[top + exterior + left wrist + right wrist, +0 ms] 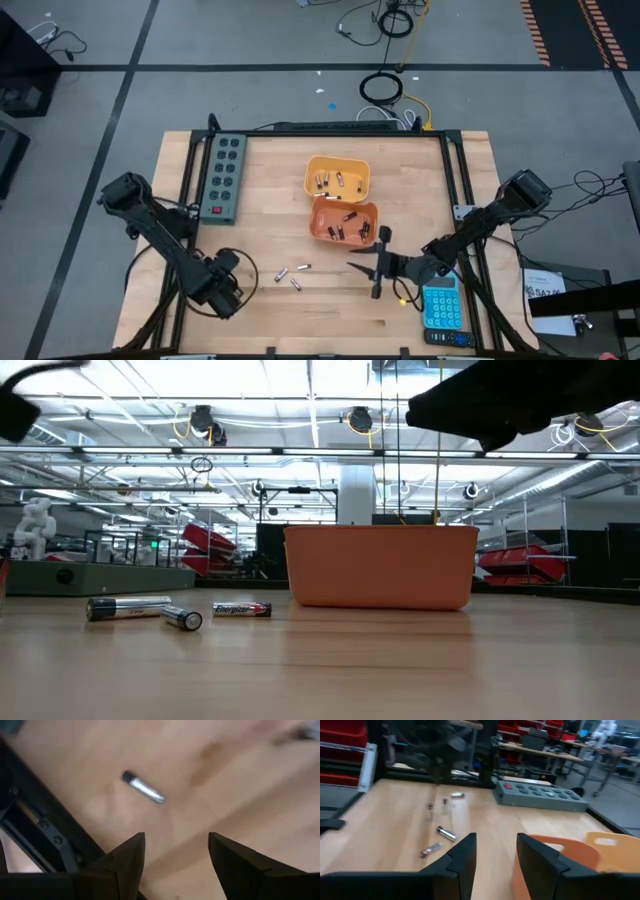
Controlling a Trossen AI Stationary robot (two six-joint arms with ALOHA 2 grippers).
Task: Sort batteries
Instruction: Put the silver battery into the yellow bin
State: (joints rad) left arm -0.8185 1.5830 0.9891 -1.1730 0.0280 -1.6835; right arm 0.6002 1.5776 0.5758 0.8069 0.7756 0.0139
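High view. Calculator [441,307], blue, near right edge of the table [270,320]. Right gripper [370,262] just left of it, fingers spread, holding nothing, near side of the orange bin [343,221]. Left gripper [236,283] near left, close to three loose batteries [293,274] on bare wood. Yellow bin [337,177] behind the orange one; both hold batteries, too small to count. Power strip [224,177] far left.

Low view. Three batteries [165,610] lie flat, left of the orange bin [381,565]. Bin contents hidden by its wall. Dark arm parts cut off at top.

Left wrist view. Left gripper [176,852], fingers apart, empty; one silvery battery [143,788] beyond them.

Right wrist view. Right gripper [495,851], fingers apart; batteries [440,832] farther off, blurred; orange bin [560,851] beside.

Handling, judged: light, rigid, smooth cylinders, prone to roll; pinch across the middle of the barrel.
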